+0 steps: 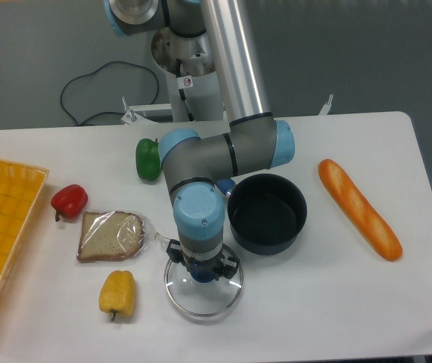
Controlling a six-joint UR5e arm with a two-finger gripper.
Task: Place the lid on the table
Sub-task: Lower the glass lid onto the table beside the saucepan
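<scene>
The claw point(202, 272) points straight down over the middle of the lid point(203, 288); the wrist hides its fingers and the knob, so I cannot tell whether it grips. The lid sits low at the bench's point(306, 302) front, just left of the pot point(267, 212). The tray point(0, 234) is cut off at left. One pot, one lid, three peppers: red point(69, 200), yellow point(117, 293), green point(147, 159); one bagged bread slice point(110, 235); one baguette point(359, 208).
</scene>
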